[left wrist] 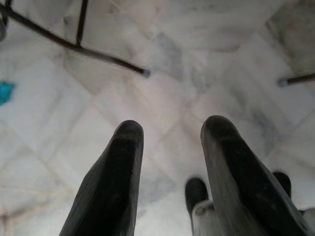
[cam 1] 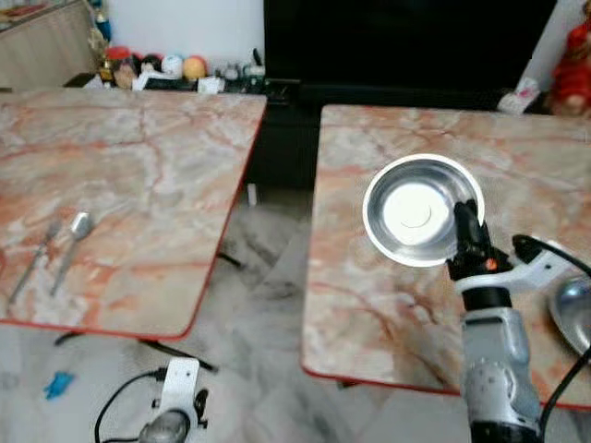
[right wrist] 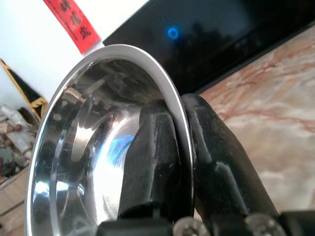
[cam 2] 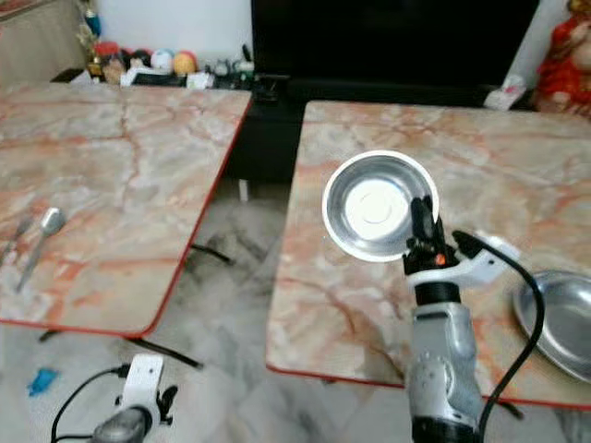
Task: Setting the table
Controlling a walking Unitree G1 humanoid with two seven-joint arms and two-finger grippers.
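Note:
My right gripper [cam 1: 467,221] is shut on the rim of a round steel bowl [cam 1: 417,210], holding it above the right marble table [cam 1: 388,305]. In the right wrist view the bowl [right wrist: 83,147] has its rim pinched between the two black fingers [right wrist: 152,147]. A second steel bowl [cam 2: 559,318] rests near that table's front edge. A spoon [cam 1: 74,235] and a fork [cam 1: 35,258] lie side by side on the left marble table [cam 1: 138,166]. My left gripper [left wrist: 170,147] hangs open over the floor, nothing between its fingers.
A gap of marble floor [cam 1: 268,277] separates the two tables. A dark cabinet with a screen [cam 1: 397,46] stands behind them, with small toys [cam 1: 157,66] on a low shelf. Table legs [left wrist: 98,51] and a blue scrap [cam 1: 57,384] are on the floor.

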